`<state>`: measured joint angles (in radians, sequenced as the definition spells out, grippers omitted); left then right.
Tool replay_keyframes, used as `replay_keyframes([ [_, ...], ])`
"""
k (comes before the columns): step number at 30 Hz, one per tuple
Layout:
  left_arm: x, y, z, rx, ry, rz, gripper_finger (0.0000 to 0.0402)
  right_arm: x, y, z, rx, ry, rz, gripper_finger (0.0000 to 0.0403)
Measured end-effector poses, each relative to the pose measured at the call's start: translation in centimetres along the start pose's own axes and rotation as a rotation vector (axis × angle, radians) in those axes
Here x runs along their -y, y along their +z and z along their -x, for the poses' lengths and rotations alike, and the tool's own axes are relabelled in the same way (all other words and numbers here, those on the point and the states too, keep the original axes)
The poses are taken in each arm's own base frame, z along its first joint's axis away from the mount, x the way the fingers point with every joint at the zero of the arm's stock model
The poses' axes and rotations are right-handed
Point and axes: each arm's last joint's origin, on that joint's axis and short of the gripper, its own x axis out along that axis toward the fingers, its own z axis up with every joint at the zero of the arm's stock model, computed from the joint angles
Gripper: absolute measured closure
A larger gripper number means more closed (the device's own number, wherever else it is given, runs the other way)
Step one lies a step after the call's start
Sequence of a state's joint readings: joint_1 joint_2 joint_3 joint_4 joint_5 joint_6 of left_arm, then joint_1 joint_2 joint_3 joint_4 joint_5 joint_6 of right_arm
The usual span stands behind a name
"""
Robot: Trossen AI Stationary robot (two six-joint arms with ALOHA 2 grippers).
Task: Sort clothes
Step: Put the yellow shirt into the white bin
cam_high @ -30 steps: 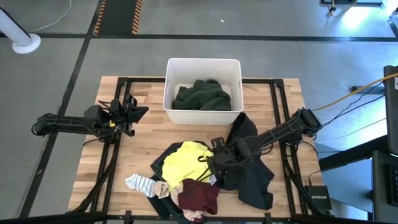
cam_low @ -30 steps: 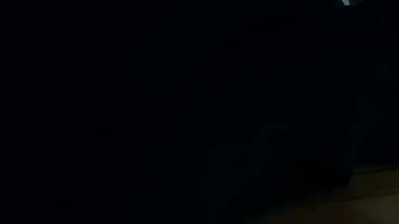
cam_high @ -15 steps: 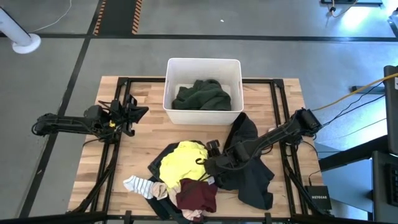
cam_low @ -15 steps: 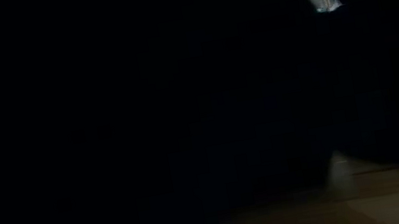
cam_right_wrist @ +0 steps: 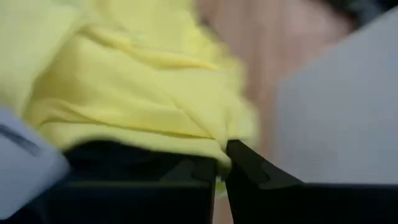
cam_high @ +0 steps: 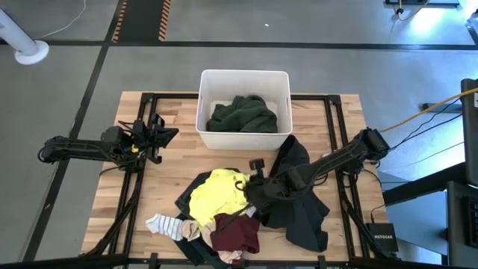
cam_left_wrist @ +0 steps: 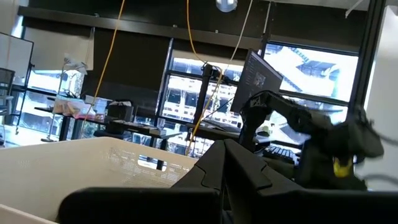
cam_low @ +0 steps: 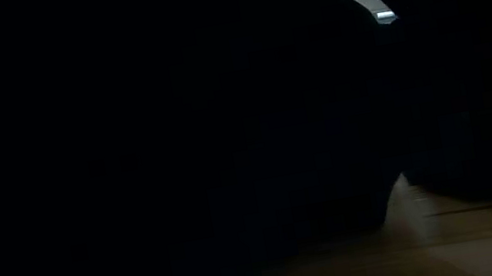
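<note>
The clothes lie in a pile at the table's near middle: a bright yellow garment [cam_high: 218,196] on top, a maroon one [cam_high: 236,235], a striped sock [cam_high: 160,223] and a black garment [cam_high: 300,203] spread to the right. A dark green garment [cam_high: 243,113] rests inside the white bin [cam_high: 244,76]. My right gripper [cam_high: 250,191] is at the yellow garment's right edge, shut on it. My left gripper [cam_high: 166,134] waits shut above the table's left side, beside the bin. My right gripper pinches a fold at the yellow garment's right edge [cam_right_wrist: 219,154] between its two fingers [cam_right_wrist: 252,167]. It reaches in low from the table's right side. The rest of the garment lies slack on the pile.
The white bin stands at the table's far middle. Bare wood [cam_high: 157,179] shows on the left half of the table. The low view is almost wholly dark, blocked by something close in front of it.
My right gripper has gone a little toward the table's left edge and taken hold of the yellow garment's edge. The yellow garment, sock and maroon piece have been nudged slightly left.
</note>
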<state>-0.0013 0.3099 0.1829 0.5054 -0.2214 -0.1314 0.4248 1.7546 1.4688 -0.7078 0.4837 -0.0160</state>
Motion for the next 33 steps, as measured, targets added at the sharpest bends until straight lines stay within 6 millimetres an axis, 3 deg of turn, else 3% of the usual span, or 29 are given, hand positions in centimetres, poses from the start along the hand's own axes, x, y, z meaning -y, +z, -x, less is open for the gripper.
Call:
replay_keyframes([
  [5, 0.0, 0.0, 0.0, 0.0, 0.0, 0.0, 0.0398, 2.5, 1.7, 4.1, 0.114, -0.103, -0.045, 0.0394],
  [11, 0.0, 0.0, 0.0, 0.0, 0.0, 0.0, 0.0398, 5.9, 3.1, 8.3, 0.241, -0.213, -0.135, 0.0378],
  [26, 0.0, 0.0, 0.0, 0.0, 0.0, -0.012, 0.0398, 16.2, 6.6, 16.0, 0.556, -0.373, -0.295, 0.0383],
  [33, 0.0, 0.0, 0.0, 0.0, 0.0, -0.012, 0.0398, 20.9, 6.6, 19.7, 0.693, -0.487, -0.375, 0.0383],
])
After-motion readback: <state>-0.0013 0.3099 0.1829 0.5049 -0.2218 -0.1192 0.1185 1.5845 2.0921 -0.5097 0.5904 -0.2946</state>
